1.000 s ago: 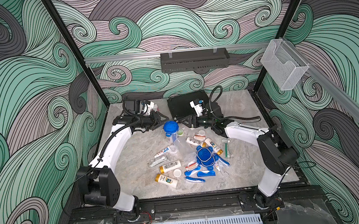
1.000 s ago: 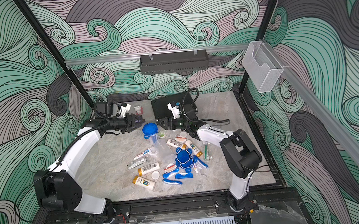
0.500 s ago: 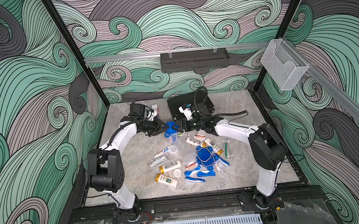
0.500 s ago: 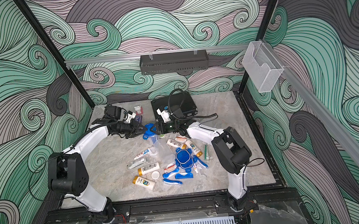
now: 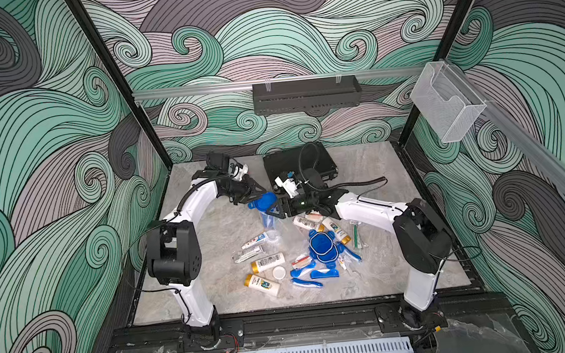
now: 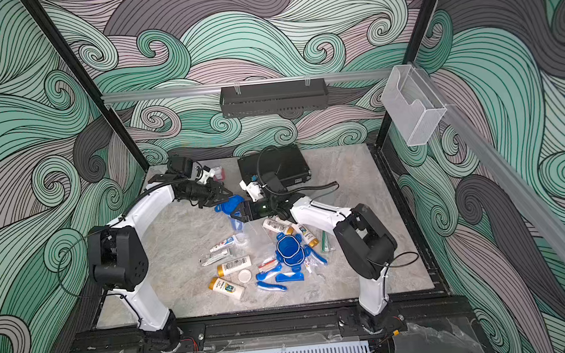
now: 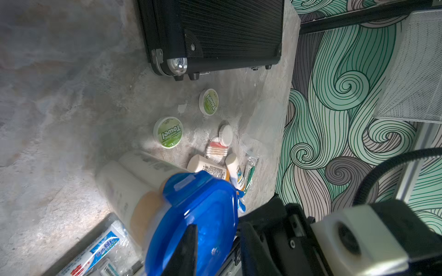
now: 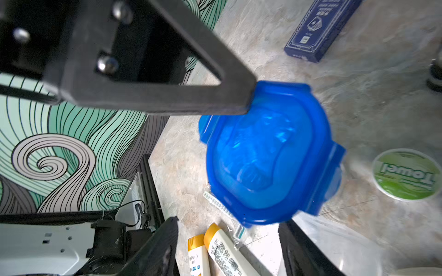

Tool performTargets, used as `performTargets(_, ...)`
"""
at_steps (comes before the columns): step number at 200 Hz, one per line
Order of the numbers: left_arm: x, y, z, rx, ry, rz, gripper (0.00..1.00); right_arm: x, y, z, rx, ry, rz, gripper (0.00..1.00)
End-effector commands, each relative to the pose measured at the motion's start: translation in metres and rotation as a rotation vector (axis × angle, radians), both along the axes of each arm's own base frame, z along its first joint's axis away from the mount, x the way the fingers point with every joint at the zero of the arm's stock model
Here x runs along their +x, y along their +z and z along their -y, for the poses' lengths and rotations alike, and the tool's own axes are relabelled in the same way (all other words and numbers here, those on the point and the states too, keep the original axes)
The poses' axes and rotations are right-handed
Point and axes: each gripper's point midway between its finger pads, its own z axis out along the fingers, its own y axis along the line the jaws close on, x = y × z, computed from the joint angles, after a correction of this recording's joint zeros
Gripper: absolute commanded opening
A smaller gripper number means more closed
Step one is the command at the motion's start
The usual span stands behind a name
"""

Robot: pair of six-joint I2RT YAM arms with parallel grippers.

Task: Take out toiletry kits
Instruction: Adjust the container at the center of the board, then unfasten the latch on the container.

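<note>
A clear tumbler point(image 5: 268, 220) with a blue clip-tab lid point(image 5: 264, 201) stands tilted at mid-table, white gold-capped bottles inside it. My right gripper point(image 5: 275, 212) is part open around its body, and in the right wrist view my right gripper point(image 8: 228, 239) straddles it below the lid point(image 8: 267, 153). My left gripper point(image 5: 254, 198) is opening at the lid's rim. One of its fingers point(image 7: 185, 248) lies across the lid's top point(image 7: 203, 210); the other is hidden. Loose kit items lie nearer the front: bottles point(image 5: 267, 262), a small tube point(image 5: 254, 240), blue toothbrushes point(image 5: 310, 273) and another blue lid point(image 5: 322, 246).
The black ribbed briefcase point(image 5: 299, 165) lies shut at the back, just behind the right arm. A dark-blue card box point(image 8: 323, 26) and green towel discs point(image 7: 168, 132) lie near the tumbler. A black basket point(image 5: 305, 94) and a clear holder point(image 5: 447, 101) hang on the walls.
Both grippers have closed in on the tumbler. The left one came from the back left onto the lid, the right one slid left round the body, and the lid now tilts.
</note>
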Motion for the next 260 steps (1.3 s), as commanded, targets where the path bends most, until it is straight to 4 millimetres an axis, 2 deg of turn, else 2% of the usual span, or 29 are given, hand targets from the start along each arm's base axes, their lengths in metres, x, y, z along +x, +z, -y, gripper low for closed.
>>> performTargets(1, -0.005, -0.008, -0.007, 0.034, -0.009, -0.05, 0.35, -0.013, 0.026, -0.012, 0.082, 0.058, 0.023, 0.68)
performTargets(30, -0.006, 0.004, -0.009, 0.034, -0.028, -0.029, 0.36, -0.012, 0.026, -0.006, 0.062, 0.039, 0.058, 0.69)
performTargets(54, -0.012, 0.02, -0.001, -0.024, -0.07, 0.003, 0.35, -0.011, 0.026, 0.0, 0.061, 0.038, 0.066, 0.69)
performTargets(85, -0.025, 0.044, 0.013, -0.144, -0.174, 0.05, 0.32, -0.01, 0.031, 0.005, 0.086, 0.044, 0.061, 0.68)
performTargets(108, -0.031, 0.057, 0.027, -0.308, -0.243, 0.037, 0.31, -0.009, 0.037, 0.012, 0.118, 0.032, 0.071, 0.68)
performTargets(139, -0.024, 0.035, 0.03, -0.335, -0.236, -0.036, 0.27, -0.006, 0.035, 0.021, 0.123, 0.012, 0.062, 0.68)
performTargets(172, -0.019, -0.001, 0.026, -0.299, -0.207, -0.118, 0.21, -0.009, 0.038, 0.023, 0.149, 0.019, 0.072, 0.67)
performTargets(200, -0.017, -0.019, 0.024, -0.278, -0.194, -0.152, 0.17, -0.012, 0.037, 0.024, 0.155, 0.02, 0.085, 0.67)
performTargets(260, -0.027, -0.05, 0.023, -0.268, -0.181, -0.228, 0.09, -0.011, 0.041, 0.02, 0.168, 0.02, 0.1, 0.67)
